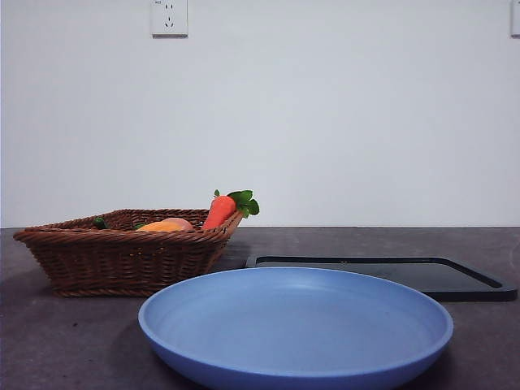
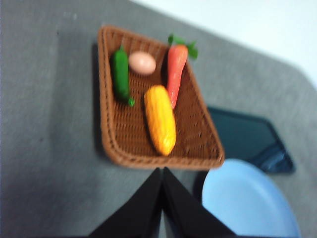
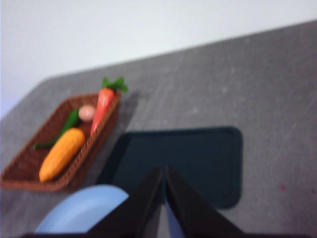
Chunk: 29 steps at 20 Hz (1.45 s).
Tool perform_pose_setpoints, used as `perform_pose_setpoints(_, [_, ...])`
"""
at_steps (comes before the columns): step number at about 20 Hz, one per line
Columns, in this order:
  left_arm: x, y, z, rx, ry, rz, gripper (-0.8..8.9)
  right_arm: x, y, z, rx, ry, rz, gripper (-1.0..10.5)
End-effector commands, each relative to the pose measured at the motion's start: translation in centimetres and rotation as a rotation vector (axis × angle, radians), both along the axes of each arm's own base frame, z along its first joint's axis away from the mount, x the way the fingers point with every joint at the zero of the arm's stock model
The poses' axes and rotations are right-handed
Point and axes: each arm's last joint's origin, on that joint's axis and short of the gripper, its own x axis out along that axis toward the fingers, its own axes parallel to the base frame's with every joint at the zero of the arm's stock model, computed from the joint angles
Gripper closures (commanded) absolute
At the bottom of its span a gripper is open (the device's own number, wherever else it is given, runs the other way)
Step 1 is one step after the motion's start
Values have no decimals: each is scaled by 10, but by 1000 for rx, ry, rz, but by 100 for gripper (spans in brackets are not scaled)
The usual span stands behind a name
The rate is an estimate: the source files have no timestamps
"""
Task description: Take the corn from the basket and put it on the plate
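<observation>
The orange-yellow corn lies in the brown wicker basket, between a green pepper and a carrot. From the front only its top peeks over the basket rim. The right wrist view shows the corn in the basket too. The light-blue plate sits in front, right of the basket, and shows in both wrist views. My left gripper hangs shut in the air short of the basket. High up, short of the black tray, is my right gripper, shut and empty.
In the basket also lie a carrot with green leaves, a green pepper and a peach-brown egg-like ball. A flat black tray rests behind the plate, right of the basket. A white wall stands behind the table.
</observation>
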Motion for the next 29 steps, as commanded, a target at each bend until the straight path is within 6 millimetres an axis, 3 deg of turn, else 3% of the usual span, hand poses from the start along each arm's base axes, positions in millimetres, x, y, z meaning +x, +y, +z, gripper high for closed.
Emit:
perform_pose_setpoints(1, [0,0,14,102,-3,-60,809,3,0,16,-77,44,40,945])
perform_pose_setpoints(9, [8,-3,24,115,103,-185,809,21,2,39,-205,286,176,945])
perform_pose_setpoints(16, [20,-10,15,134,214,-278,797,41,6,34,-211,398,258,931])
perform_pose_setpoints(17, [21,-10,15,133,217,-279,747,43,7,33,-208,407,260,875])
perform_pose_setpoints(19, [22,-10,15,128,221,-275,530,46,7,32,-195,427,255,701])
perform_pose_setpoints(21, [22,-10,14,117,228,-267,373,48,7,31,-179,442,254,640])
perform_pose_setpoints(29, [25,-10,15,100,220,-268,371,81,20,17,-144,537,344,640])
